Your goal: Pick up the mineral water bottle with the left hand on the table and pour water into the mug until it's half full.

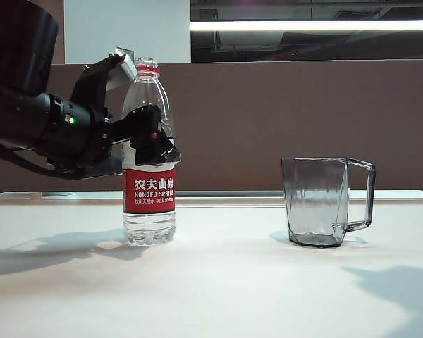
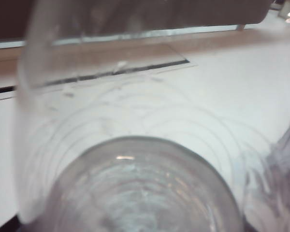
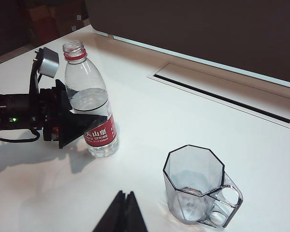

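Note:
The mineral water bottle (image 1: pixel 149 191) stands upright on the white table (image 1: pixel 233 289), uncapped, with a red neck ring and a red label. My left gripper (image 1: pixel 152 139) comes in from the left at mid-height of the bottle, open, with a black finger on each side of the body. In the left wrist view the bottle (image 2: pixel 145 188) fills the picture as a blur. The smoky faceted mug (image 1: pixel 317 203) stands to the right of the bottle, handle turned away from it, and looks empty (image 3: pixel 193 183). My right gripper (image 3: pixel 125 195) hovers above the table near the mug, shut, holding nothing.
A brown partition (image 1: pixel 282 113) runs behind the table's far edge. A long recessed slot (image 3: pixel 222 92) lies in the tabletop beyond the mug. White tabletop separates bottle and mug.

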